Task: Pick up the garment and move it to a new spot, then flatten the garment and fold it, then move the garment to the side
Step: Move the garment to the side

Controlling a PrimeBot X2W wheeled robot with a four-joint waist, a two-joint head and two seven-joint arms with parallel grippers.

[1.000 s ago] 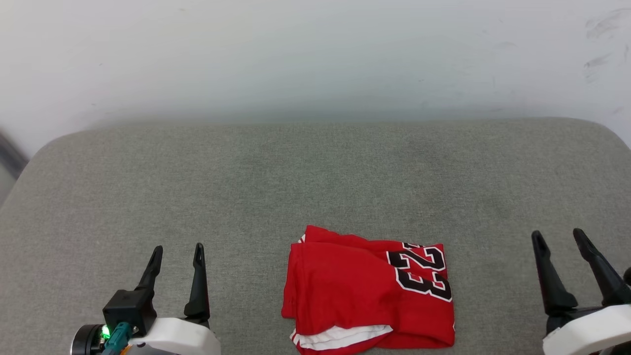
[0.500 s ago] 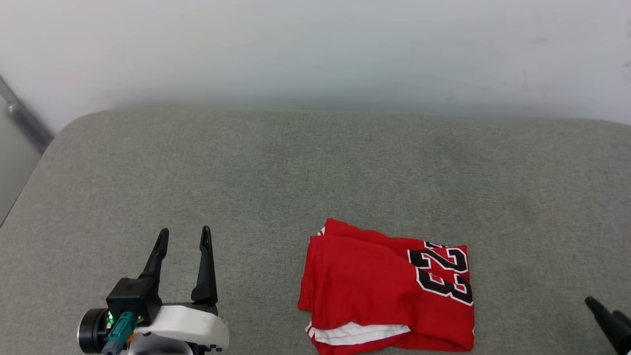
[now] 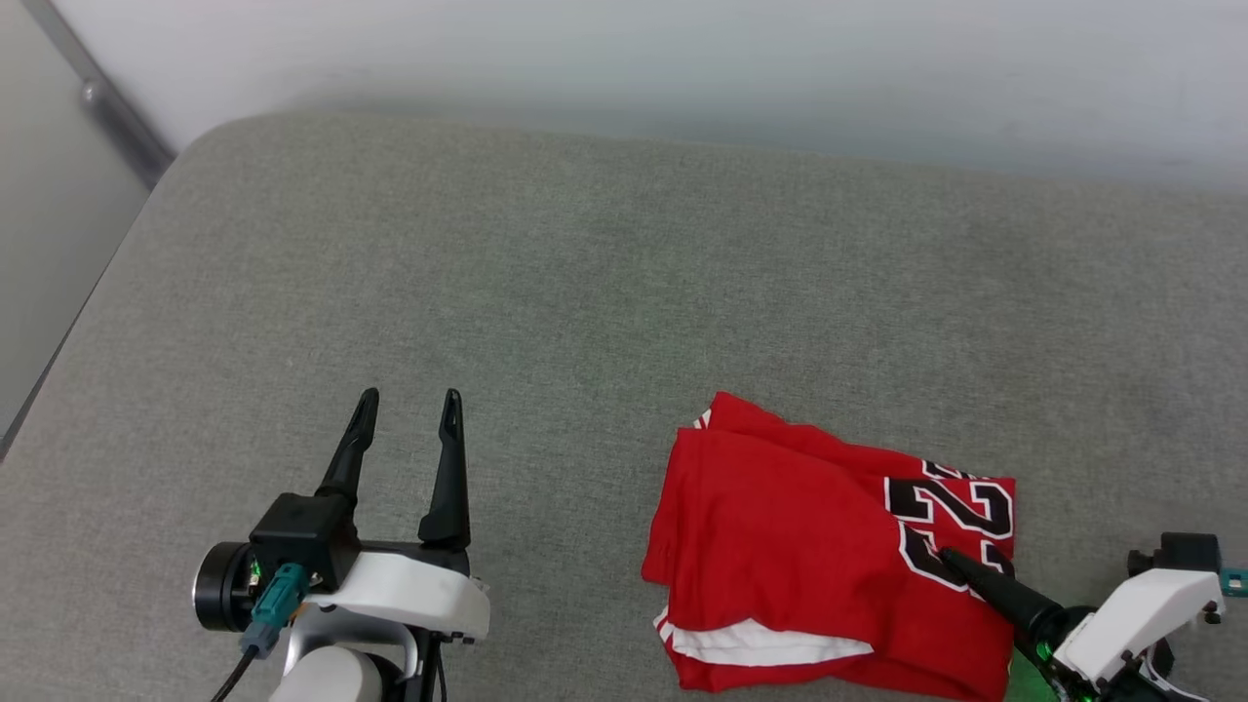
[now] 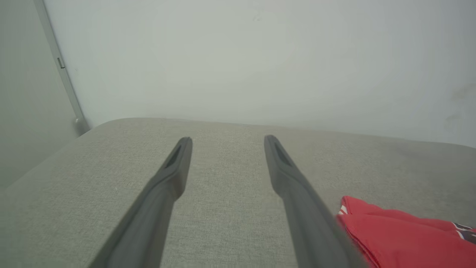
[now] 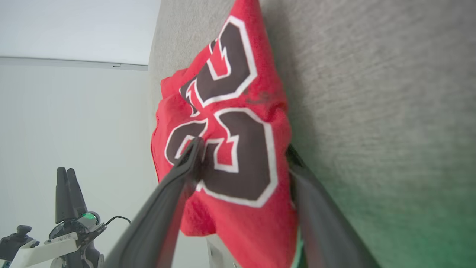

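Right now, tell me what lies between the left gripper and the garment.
Just bare grey cushion between the left gripper and the garment, per the head view.

The garment (image 3: 780,526) is laid on the bench (image 3: 585,273), right of the left hand (image 3: 409,400), its edge straddled by the right hand (image 5: 243,146).

bare indoor room; grey upholstered cushion (image 3: 585,292) against white wall (image 3: 682,58)

Reading garment (image 3: 780,526) as red, numerals black with white outline, white band and red-white striped trim at edge. Logging cushion (image 3: 585,273) as mottled grey-green, wall (image 3: 682,58) as pale grey-white. Noting left gripper (image 3: 409,398) and right gripper (image 5: 243,148) showing black fingers, white shells; teal connector (image 3: 278,595), green light (image 3: 1039,651) glowing.
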